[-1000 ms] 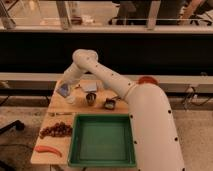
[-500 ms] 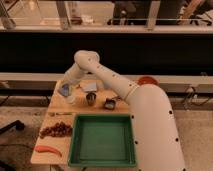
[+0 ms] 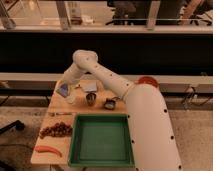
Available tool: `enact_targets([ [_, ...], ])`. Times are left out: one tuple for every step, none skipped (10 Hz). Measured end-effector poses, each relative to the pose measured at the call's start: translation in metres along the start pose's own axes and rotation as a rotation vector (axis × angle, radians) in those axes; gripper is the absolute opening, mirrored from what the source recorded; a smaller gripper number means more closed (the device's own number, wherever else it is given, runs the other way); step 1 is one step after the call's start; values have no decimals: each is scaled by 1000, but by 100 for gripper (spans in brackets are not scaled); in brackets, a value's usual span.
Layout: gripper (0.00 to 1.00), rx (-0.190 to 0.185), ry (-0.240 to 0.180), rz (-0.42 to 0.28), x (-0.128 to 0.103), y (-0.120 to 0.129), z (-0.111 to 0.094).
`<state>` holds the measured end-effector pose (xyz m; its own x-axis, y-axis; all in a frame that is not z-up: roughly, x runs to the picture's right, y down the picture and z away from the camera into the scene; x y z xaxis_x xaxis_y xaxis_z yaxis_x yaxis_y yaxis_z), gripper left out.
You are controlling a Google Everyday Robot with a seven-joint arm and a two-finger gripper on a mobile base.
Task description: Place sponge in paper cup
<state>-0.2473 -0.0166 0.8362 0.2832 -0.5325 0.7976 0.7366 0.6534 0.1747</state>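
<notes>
Arm (image 3: pixel 100 75) a shade leftward — hand (image 3: pixel 69 88) at sponge (image 3: pixel 63 91), beside paper cup (image 3: pixel 71 99)

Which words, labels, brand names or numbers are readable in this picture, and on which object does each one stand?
No text can be read anywhere.
The paper cup, the sponge, the green tray and the white arm show no legible label or number.
The gripper is at the far left of the table, by the sponge; no marking can be made out on it.
</notes>
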Motion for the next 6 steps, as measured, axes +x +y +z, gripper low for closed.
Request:
enact_targets([
  [34,-5,-9,-3,-1,-1,0],
  [46,-9,-17,-9,-4,-2,1],
  [54,-12,-24,-12,-5,-3,1],
  [66,-16,-34,-13,-6,-4,2],
  [75,-19,-40,-13,-7,-3,3],
  [79,-21,-42,-12,-6,-3,3],
])
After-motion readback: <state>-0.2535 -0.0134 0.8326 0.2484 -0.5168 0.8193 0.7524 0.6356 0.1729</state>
